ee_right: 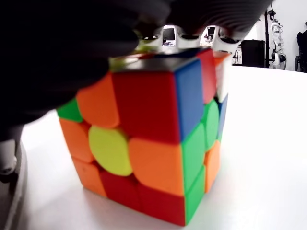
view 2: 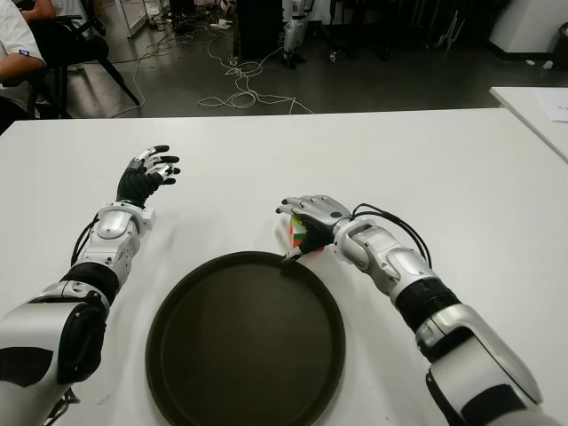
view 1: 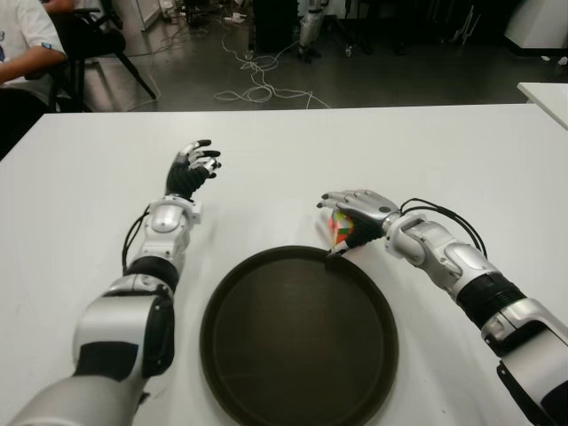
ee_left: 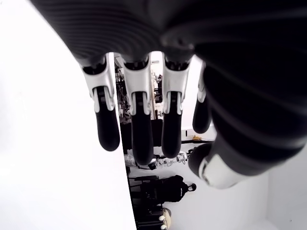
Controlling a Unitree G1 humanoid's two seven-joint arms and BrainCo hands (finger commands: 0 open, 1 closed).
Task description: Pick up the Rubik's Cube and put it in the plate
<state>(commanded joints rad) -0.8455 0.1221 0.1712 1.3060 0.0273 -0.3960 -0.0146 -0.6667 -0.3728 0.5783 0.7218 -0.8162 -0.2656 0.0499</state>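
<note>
The Rubik's Cube (ee_right: 144,143) stands on the white table (view 1: 89,177), just past the far right rim of the dark round plate (view 1: 293,355). My right hand (view 1: 335,224) is open around it: fingers (view 1: 342,199) stretch nearly straight along its far side, and the thumb points down at the near side by the plate rim. Only a sliver of the cube (view 1: 340,227) shows under the hand in the eye views. My left hand (view 1: 193,167) is held up left of the plate, fingers (ee_left: 136,129) spread and holding nothing.
A person sits on a chair (view 1: 89,44) beyond the table's far left corner. Cables (view 1: 257,84) lie on the floor behind the table. Another white table (view 1: 546,93) shows at the far right.
</note>
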